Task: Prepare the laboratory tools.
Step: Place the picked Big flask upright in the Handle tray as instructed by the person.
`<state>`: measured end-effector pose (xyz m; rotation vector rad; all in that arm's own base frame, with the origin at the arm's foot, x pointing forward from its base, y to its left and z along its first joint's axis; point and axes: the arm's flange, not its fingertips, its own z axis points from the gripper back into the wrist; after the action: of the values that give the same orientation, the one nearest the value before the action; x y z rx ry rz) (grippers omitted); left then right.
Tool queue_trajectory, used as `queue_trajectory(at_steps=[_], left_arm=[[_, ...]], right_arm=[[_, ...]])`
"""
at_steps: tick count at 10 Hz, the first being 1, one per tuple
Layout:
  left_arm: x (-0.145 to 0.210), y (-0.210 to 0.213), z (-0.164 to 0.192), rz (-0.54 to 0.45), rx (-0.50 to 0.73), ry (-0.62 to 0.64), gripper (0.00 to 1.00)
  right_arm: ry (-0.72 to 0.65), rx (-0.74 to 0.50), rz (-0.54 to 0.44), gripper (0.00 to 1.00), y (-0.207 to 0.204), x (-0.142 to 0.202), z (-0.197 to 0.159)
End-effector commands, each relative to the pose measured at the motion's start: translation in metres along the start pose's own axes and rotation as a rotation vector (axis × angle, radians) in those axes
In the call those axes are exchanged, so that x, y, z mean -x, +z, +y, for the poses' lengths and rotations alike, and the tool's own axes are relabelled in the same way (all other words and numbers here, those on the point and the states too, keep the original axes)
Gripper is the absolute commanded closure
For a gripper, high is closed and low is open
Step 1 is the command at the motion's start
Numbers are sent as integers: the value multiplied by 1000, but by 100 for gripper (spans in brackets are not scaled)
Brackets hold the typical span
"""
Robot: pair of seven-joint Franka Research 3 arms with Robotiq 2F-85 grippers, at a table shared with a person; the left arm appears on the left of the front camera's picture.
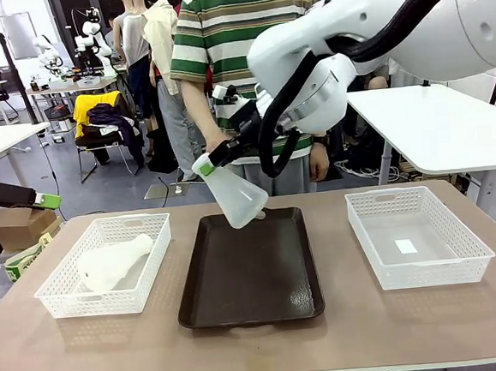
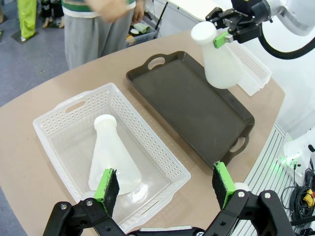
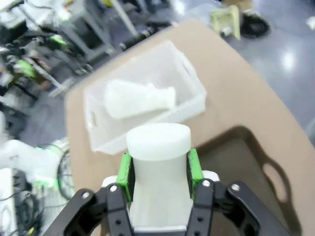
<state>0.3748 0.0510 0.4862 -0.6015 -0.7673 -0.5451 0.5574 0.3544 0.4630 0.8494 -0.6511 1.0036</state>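
Right tool (image 1: 205, 165) pinches 1 flask (image 1: 236, 195) by the neck, tilted, base hanging just above the tray's (image 1: 251, 280) far edge, likely to set it down there. 2nd flask (image 1: 112, 263) lies in the basket (image 1: 63, 294) left of the tray. Left tool (image 2: 166, 184) is spread wide above it, holding still.
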Motion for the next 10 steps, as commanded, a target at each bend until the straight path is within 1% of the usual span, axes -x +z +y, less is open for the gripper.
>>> queue_trajectory(at_steps=[1,2,4,6,7,8,10], left_arm=[[2,-1,3,-26,18,-15,0],[2,-1,3,-26,18,-15,0],[2,-1,3,-26,18,-15,0],[2,-1,3,-26,18,-15,0],[2,-1,3,-26,18,-15,0],[2,-1,3,-26,18,-15,0],[2,-1,3,-26,18,-15,0]], right_arm=[[80,-177,-105,100,13,37,-3],[126,-235,-147,100,12,42,-8],[227,-354,-269,100,11,51,-14],[268,-418,-367,100,9,61,-22],[262,-427,-382,100,8,65,-22],[261,-382,-308,100,11,50,-22],[261,-382,-308,100,11,50,-22]])
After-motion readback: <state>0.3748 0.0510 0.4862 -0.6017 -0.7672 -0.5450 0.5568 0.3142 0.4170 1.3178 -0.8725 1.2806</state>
